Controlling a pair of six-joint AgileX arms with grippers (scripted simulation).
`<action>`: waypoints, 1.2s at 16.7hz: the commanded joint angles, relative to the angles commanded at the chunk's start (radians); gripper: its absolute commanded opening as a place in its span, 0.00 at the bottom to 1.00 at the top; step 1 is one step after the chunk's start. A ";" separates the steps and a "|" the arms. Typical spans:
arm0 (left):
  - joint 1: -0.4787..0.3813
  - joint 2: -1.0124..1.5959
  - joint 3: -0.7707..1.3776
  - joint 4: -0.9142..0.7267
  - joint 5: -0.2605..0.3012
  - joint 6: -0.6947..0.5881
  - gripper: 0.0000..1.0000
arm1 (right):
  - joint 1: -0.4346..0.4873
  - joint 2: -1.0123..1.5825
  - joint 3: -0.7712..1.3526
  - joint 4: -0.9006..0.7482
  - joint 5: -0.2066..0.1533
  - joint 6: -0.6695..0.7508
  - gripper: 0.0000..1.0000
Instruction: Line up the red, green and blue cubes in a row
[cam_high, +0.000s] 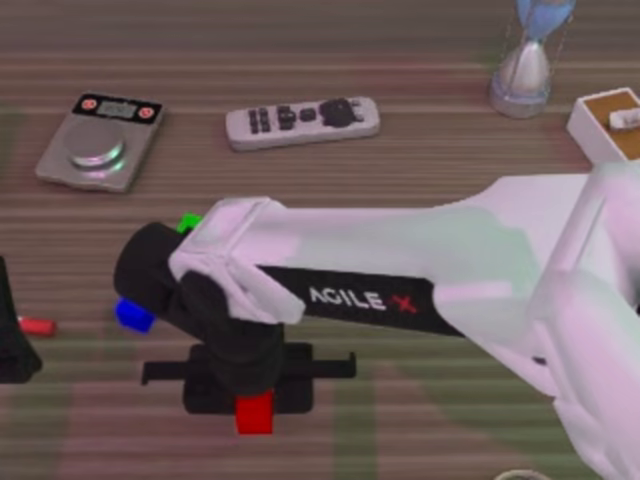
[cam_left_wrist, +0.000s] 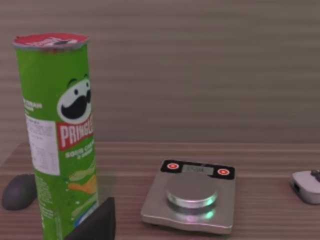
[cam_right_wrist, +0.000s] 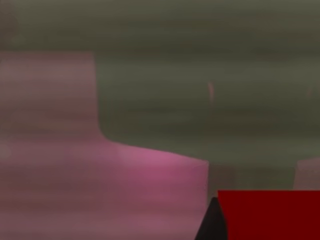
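The red cube (cam_high: 254, 413) sits between the right gripper's (cam_high: 252, 400) jaws, seemingly clamped; left jaws' state untellable.

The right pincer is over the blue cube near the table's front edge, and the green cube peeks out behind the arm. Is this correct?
One detail is wrong: the cube at the right pincer is the red cube, as the top view shows. The blue cube lies farther left, and the green cube peeks out behind the arm.

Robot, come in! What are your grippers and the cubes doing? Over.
Right gripper at red cube, front of table. Left arm parked at left edge. Blue cube and green cube half hidden under right arm. Nothing blocking.
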 joint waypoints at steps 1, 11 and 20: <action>0.000 0.000 0.000 0.000 0.000 0.000 1.00 | 0.000 0.000 0.000 0.000 0.000 0.000 0.45; 0.000 0.000 0.000 0.000 0.000 0.000 1.00 | 0.000 0.000 0.000 0.000 0.000 0.000 1.00; 0.000 0.000 0.000 0.000 0.000 0.000 1.00 | 0.002 -0.011 0.034 -0.042 0.000 0.002 1.00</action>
